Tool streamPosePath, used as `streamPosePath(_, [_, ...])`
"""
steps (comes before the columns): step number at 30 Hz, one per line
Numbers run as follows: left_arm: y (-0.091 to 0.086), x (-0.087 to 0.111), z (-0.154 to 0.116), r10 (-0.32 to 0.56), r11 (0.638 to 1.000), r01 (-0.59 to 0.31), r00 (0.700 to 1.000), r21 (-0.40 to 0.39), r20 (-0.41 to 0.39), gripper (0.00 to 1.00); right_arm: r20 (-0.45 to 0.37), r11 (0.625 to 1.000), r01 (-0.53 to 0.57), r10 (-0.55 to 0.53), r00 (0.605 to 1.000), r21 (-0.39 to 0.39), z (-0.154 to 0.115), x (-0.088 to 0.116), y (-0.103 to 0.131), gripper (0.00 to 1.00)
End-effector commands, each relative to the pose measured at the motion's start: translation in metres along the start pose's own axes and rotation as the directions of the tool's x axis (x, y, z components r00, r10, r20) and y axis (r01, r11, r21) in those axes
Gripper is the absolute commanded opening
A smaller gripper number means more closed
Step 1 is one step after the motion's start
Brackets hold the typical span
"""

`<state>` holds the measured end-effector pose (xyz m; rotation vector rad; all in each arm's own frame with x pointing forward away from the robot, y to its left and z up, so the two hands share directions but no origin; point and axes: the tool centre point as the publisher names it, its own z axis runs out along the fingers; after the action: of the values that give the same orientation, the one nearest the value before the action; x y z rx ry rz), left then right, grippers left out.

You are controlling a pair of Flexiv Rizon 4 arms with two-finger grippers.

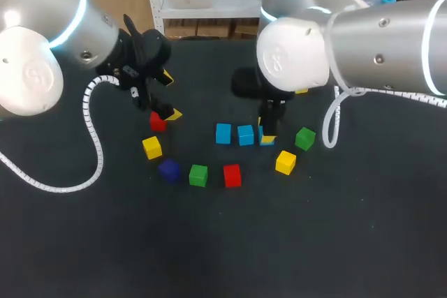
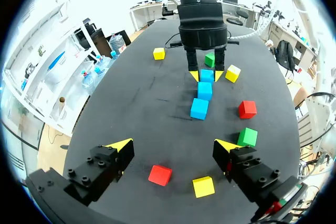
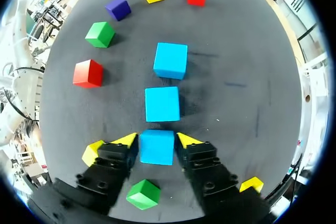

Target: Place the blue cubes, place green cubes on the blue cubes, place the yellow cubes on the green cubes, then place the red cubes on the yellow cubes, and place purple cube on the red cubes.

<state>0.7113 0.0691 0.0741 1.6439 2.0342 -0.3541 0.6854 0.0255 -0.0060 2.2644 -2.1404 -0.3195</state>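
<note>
Pinching the near blue cube (image 3: 156, 147) from both sides, the right claw (image 3: 156, 140) stands low on the dark surface (image 3: 236, 77). That cube ends a row, with the middle blue cube (image 3: 162, 104) just ahead of it and the far blue cube (image 3: 170, 60) beyond. The purple cube (image 3: 117, 8) lies well apart from the row. The left claw (image 2: 174, 145) hangs spread wide, with a red cube (image 2: 159, 174) and a yellow cube (image 2: 203, 186) under it.
</note>
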Motion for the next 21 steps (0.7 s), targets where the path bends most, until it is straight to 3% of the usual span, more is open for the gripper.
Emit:
streamPosePath(1, [0.0,0.002,0.0,0.004,1.0,-0.004,1.0,0.001,0.007,1.0,0.009,1.0,0.0,0.0,1.0,0.006,-0.002,0.002,0.001,1.0])
streamPosePath(6, [0.0,0.002,0.0,0.004,1.0,-0.004,1.0,0.001,0.007,1.0,0.029,0.999,-0.02,0.019,0.999,0.048,-0.014,0.005,0.0,1.0])
streamPosePath(11, [0.0,0.002,0.0,0.004,1.0,-0.004,1.0,0.001,0.007,1.0,0.081,0.994,-0.053,0.045,0.996,0.1,-0.042,0.016,-0.001,1.0])
streamPosePath(15, [0.0,0.002,0.0,0.004,1.0,-0.004,1.0,0.001,0.007,1.0,0.122,0.985,-0.09,0.072,0.99,0.15,-0.068,0.032,-0.001,1.0])
streamPosePath(21, [0.0,0.002,0.0,0.004,1.0,-0.004,1.0,0.001,0.007,1.0,0.154,0.972,-0.181,0.158,0.975,0.151,-0.088,0.06,-0.009,1.0])
